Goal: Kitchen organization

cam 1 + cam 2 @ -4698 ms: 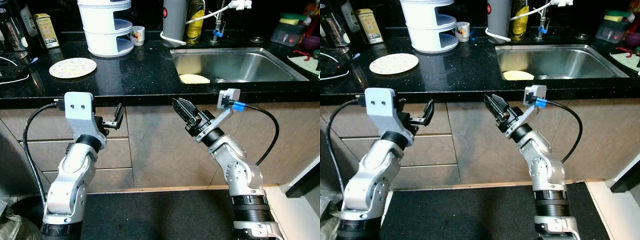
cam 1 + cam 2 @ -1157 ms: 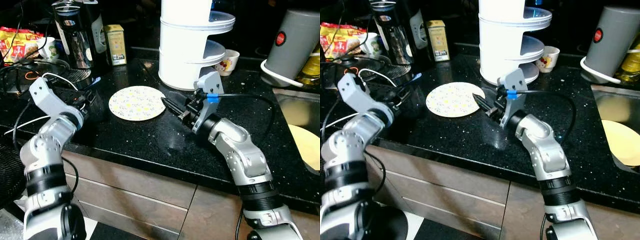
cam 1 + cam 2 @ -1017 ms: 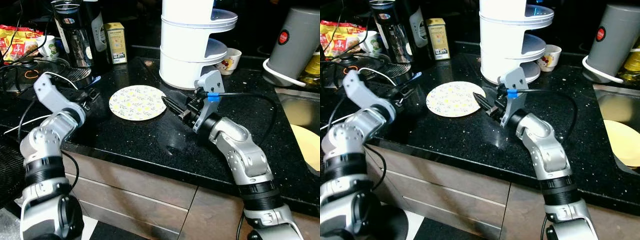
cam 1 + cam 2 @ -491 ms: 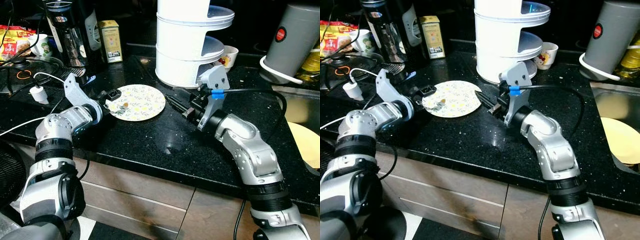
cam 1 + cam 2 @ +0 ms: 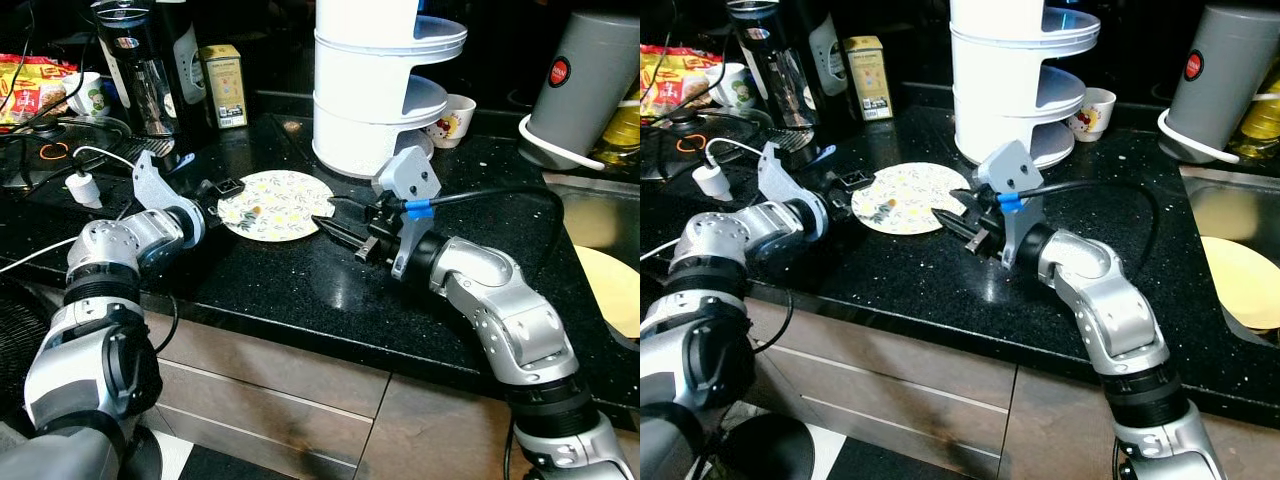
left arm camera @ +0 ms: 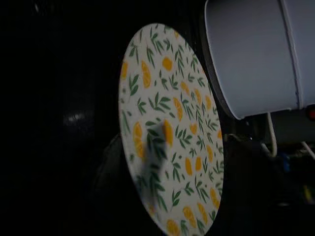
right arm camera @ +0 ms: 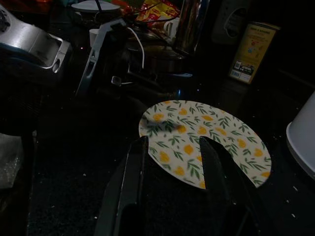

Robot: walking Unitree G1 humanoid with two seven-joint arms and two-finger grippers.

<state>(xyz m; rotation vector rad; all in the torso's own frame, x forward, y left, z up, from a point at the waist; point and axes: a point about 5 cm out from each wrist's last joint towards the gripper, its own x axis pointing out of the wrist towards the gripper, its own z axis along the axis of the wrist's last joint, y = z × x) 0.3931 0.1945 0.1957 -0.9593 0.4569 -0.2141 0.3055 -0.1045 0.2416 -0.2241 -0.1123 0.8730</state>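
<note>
The plate [image 5: 276, 191] lies flat on the black counter [image 5: 330, 290]. The right gripper [image 5: 325, 225], fingers parted and empty, is positioned at the plate's 4 o'clock edge. The left gripper [image 5: 226, 190] is positioned at its 9 o'clock rim; its finger spacing cannot be determined.

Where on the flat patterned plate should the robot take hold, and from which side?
Probably the rim. The plate lies flat on the black counter, so only its thin edge offers a hold. The right gripper, open, faces the near right edge; the left gripper is at the left edge.

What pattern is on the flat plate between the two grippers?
White plate with orange lemons and green leaves; the left wrist view shows it best.
</note>
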